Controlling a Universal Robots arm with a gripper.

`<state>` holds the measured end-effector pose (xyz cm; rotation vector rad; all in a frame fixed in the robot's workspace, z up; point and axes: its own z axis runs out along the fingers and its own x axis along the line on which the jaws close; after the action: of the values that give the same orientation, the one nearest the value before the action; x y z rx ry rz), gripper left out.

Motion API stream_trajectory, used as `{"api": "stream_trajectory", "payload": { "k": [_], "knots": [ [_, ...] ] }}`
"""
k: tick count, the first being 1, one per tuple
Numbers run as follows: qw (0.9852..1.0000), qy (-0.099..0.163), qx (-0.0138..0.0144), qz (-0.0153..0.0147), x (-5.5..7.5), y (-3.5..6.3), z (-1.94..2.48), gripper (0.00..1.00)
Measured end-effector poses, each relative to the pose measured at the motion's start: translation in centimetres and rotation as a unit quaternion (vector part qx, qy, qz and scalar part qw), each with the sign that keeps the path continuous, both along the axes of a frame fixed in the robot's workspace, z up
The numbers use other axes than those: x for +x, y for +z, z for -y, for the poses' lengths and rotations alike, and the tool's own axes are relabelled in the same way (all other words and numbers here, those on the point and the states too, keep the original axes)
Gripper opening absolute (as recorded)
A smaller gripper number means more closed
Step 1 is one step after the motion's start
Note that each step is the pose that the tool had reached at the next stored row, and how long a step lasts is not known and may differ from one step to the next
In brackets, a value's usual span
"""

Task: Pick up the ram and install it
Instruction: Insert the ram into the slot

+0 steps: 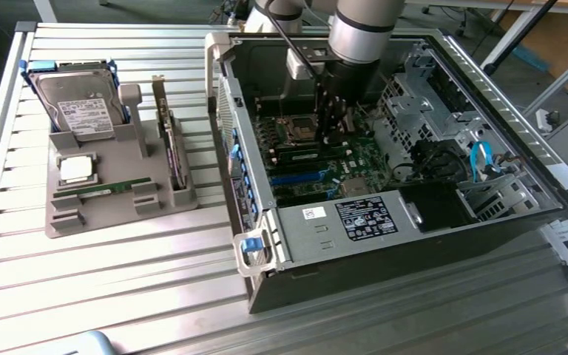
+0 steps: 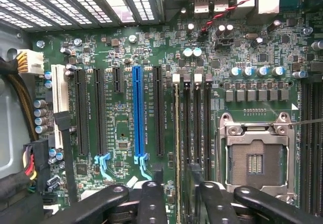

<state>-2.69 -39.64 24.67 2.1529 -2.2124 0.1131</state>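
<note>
Ribbed aluminium table, long flat slats, dull shine. Toward the edge at the exterior view's left, a grey moulded plastic tray with upright cradles. Holds a boxy metal hard drive in blue rails, a square silver chip and a thin green strip lying flat in the front cradle.

Beside the tray, an open computer case of grey and black sheet metal, lying on its side, green motherboard facing up, crowded with small round capacitors and long narrow slots. One slot bright blue, one white, the others black.

Reaching straight down into the case, the black claw, partly open and gripping nothing. Straddles the black memory slots next to the empty square metal processor socket.

Between the dark fingers, the ram, seen edge-on as a thin pale line standing in one memory slot. Cannot tell whether the fingers touch it.
</note>
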Motion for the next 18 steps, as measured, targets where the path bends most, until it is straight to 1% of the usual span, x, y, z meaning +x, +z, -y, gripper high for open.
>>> {"api": "stream_trajectory", "payload": {
  "k": [2, 3, 4, 5, 9, 13, 18],
  "knots": [
    [1.0000, 0.000, -0.0005, 0.0000, -0.01, 0.03, -0.12, 0.18],
    [1.0000, 0.000, -0.0008, 0.0000, -0.01, 0.06, -0.18, 0.18],
    [1.0000, 0.000, -0.0012, 0.0000, -0.02, 0.08, -0.25, 0.12],
    [1.0000, 0.000, -0.0014, 0.0000, -0.02, 0.10, -0.30, 0.11],
    [1.0000, 0.000, -0.0019, 0.0000, -0.03, 0.15, -0.34, 0.11],
    [1.0000, 0.000, -0.0031, 0.0000, -0.02, 0.22, -0.35, 0.11],
    [1.0000, 0.000, -0.0043, 0.0000, -0.02, 0.52, -0.34, 0.11]
  ]
}}
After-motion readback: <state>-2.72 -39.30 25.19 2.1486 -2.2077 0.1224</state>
